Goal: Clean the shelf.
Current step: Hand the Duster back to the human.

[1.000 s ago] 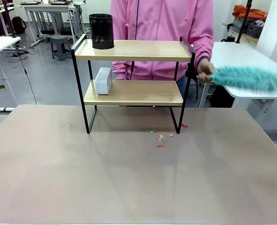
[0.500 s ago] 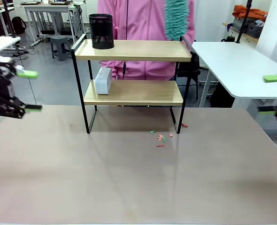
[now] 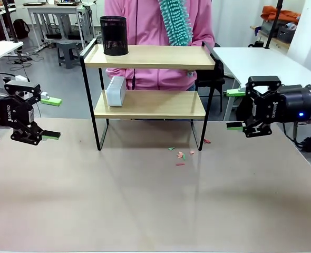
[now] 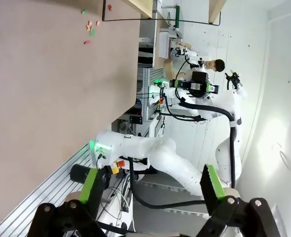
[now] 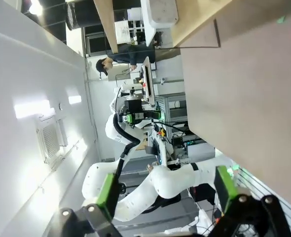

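A: L arm? 
B: In from the left side, wrist level, left gripper (image 3: 46,118) pointing toward the middle, jaws wide apart, nothing between the pads.

A: R arm? 
B: Mirror pose. Right gripper (image 3: 232,109) faces inward, jaws spread, empty.

A: Touching anything? 
B: No, both hang well above the surface.

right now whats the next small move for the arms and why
Probably bring the right gripper toward the duster that the person holds above the shelf. Both grippers are open and empty, the left gripper sits farther away, and scraps lie on the table.
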`<state>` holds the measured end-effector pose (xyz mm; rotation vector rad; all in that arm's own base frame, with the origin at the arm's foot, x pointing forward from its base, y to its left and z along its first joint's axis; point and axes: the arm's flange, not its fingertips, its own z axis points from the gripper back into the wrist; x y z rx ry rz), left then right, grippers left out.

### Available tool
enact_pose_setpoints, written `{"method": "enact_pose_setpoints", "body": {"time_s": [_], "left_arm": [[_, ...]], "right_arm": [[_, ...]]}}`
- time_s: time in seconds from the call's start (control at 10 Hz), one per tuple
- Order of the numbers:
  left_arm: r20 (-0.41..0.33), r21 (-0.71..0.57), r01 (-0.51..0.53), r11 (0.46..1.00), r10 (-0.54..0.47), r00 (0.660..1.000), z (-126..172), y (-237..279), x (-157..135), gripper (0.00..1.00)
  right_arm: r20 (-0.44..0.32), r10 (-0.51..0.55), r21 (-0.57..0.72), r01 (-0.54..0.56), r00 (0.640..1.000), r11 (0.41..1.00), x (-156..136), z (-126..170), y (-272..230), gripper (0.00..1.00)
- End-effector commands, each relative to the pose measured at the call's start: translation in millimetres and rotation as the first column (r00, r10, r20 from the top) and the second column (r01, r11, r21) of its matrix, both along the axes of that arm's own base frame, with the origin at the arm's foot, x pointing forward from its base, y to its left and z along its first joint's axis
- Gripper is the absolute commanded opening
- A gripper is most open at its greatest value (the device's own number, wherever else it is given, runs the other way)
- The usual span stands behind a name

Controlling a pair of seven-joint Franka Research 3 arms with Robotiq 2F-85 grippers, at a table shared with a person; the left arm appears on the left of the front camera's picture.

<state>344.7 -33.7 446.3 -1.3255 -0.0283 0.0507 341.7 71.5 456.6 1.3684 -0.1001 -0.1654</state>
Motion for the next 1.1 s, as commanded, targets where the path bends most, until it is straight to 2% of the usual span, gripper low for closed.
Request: {"method": "enact_pose_setpoints", "body": {"time_s": [0.0,1.0], "left_arm": [[0.013,0.001,0.007,1.0,-0.007,1.0,5.4,0.2,-3.7,1.0],[0.013,0.001,0.007,1.0,-0.007,1.0,5.4,0.2,-3.7,1.0]], "right_arm": [[0.028,-0.01,0.005,0.01,1.0,1.0,-8.1,13.5,-26.2,1.0],[0.028,-0.01,0.005,0.01,1.0,1.0,-8.1,13.5,-26.2,1.0]]}}
